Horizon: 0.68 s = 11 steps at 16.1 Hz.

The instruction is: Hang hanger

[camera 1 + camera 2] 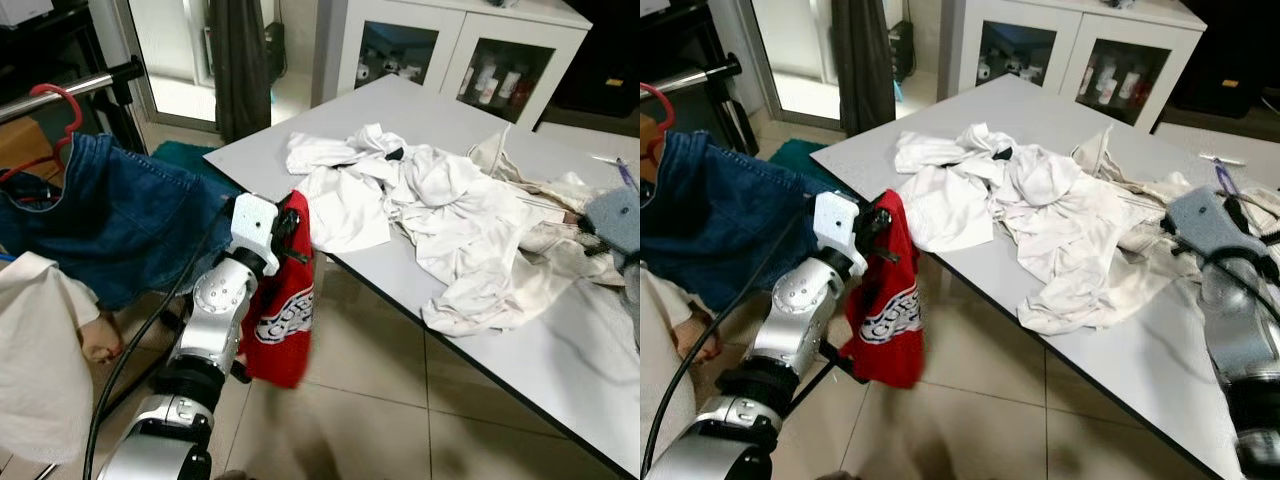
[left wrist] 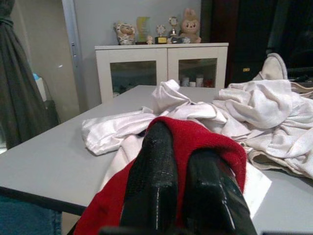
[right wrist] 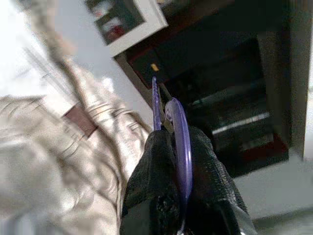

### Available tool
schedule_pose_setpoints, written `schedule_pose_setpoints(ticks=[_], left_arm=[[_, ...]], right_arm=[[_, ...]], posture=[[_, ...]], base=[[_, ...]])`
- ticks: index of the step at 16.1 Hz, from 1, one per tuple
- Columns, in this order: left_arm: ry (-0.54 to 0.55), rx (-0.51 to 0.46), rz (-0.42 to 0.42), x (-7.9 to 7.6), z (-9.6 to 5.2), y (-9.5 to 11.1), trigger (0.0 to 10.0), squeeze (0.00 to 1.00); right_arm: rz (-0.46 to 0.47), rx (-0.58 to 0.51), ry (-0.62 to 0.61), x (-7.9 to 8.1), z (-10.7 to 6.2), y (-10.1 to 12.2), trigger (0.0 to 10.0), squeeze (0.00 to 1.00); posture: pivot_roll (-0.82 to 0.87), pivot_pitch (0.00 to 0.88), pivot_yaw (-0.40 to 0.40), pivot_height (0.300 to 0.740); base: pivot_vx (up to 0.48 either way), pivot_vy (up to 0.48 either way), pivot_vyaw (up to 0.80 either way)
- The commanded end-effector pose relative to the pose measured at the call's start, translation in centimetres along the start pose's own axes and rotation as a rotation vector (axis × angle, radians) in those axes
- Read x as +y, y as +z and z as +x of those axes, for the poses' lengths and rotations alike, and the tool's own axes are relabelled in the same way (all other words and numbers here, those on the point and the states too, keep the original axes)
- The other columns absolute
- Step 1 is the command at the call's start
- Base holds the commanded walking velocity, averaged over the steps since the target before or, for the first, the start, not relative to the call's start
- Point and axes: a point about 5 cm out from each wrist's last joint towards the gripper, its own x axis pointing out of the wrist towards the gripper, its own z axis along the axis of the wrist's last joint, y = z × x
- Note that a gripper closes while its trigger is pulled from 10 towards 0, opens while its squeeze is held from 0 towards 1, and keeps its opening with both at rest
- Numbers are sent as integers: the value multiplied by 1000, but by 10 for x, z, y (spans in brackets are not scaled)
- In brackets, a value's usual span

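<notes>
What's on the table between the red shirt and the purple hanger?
A heap of white clothes covers the table between the red shirt and the purple hanger, seen in both eye views.

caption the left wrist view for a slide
Left gripper shut on red garment, white clothes heaped on the table beyond.

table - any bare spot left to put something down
The grey table is bare along its near edge, right of the white clothes pile, and on the far corner by the white cabinet. The middle is crowded with laundry.
</notes>
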Motion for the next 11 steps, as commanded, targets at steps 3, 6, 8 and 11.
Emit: schedule_pose_setpoints(ticks=[3,6,8,11], left_arm=[[-11,-58,16,-1,6,13,0,0],[-23,-70,19,-3,9,17,0,0],[-34,-91,35,-4,12,23,0,0],[-32,-117,39,-2,13,30,0,0]], right_arm=[[-70,17,130,18,-12,-7,10000,0],[-49,71,244,36,-22,-23,10000,1000],[1,54,278,36,-22,-16,10000,1000],[115,25,355,34,-22,-4,10000,0]], posture=[[-21,0,-47,740],[-29,0,-43,740],[-29,0,-43,740],[-21,0,-42,740]], base=[[0,0,0],[0,0,0],[0,0,0],[0,0,0]])
